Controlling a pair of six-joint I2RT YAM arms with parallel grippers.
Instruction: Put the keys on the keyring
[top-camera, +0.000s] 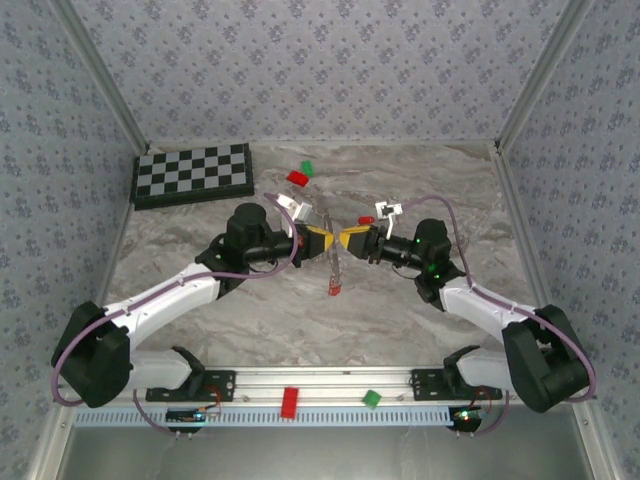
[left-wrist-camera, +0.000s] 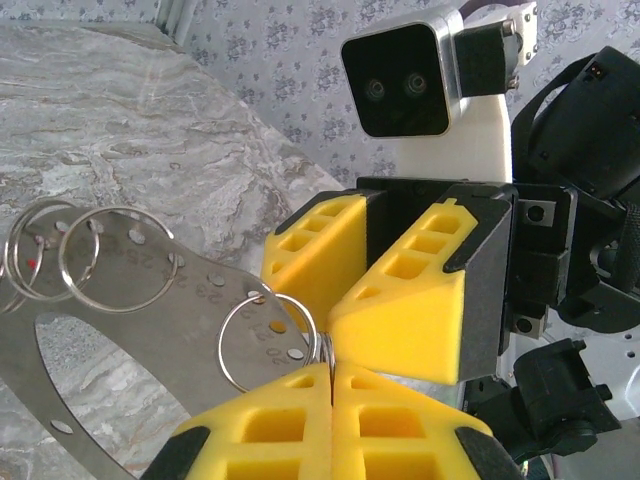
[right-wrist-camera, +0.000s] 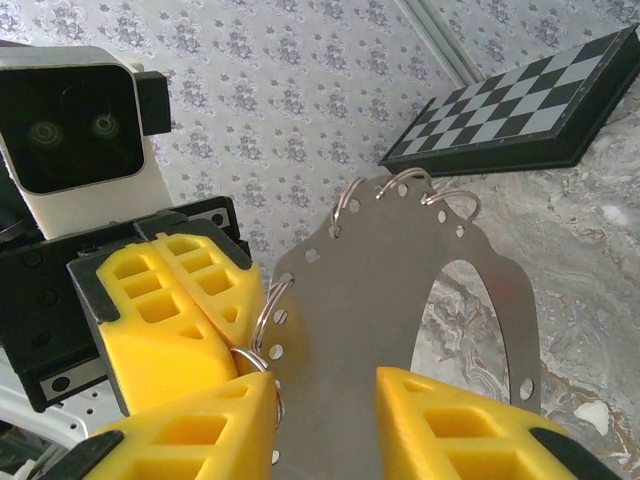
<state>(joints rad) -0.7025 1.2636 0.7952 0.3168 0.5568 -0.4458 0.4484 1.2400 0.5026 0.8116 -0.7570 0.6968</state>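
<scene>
Above the marble table (top-camera: 400, 320), pinches a split ring (left-wrist-camera: 268, 342) with left gripper (left-wrist-camera: 330, 365) fingers pressed together, straddles the keyring (right-wrist-camera: 380, 270) with right gripper (right-wrist-camera: 325, 385) fingers spread; risks dropping it toward 6 o'clock if twisted.

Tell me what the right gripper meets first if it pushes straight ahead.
The keyring, its grey plate at the right gripper's tips; beyond it, likely the left gripper, depth unclear.
</scene>
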